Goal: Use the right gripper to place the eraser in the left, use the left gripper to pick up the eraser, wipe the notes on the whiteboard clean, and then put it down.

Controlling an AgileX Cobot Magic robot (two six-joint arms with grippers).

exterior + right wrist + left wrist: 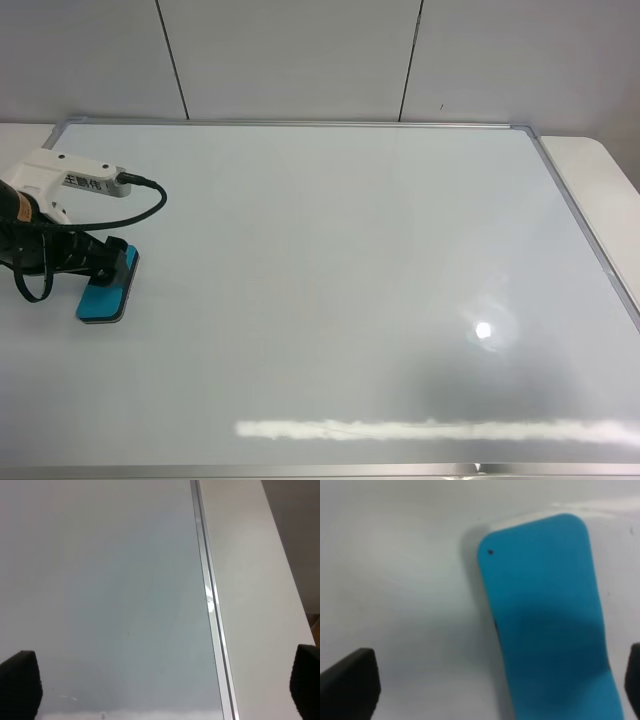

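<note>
The blue eraser (100, 300) lies flat on the whiteboard (350, 250) near its left edge. My left gripper (114, 267) is over it, open. In the left wrist view the eraser (545, 620) lies on the board (395, 555) between the two dark fingers of the left gripper (492, 680), nearer one of them, and neither finger visibly touches it. I see no writing on the board. My right gripper (162, 685) is open and empty above the board's surface (100, 580); it is outside the exterior high view.
The board's metal frame (210, 605) runs beside the white table (250, 580). The table also shows to the right of the board (600, 170). A grey panelled wall (300, 50) stands behind. Lamp glare (483, 330) shows on the board.
</note>
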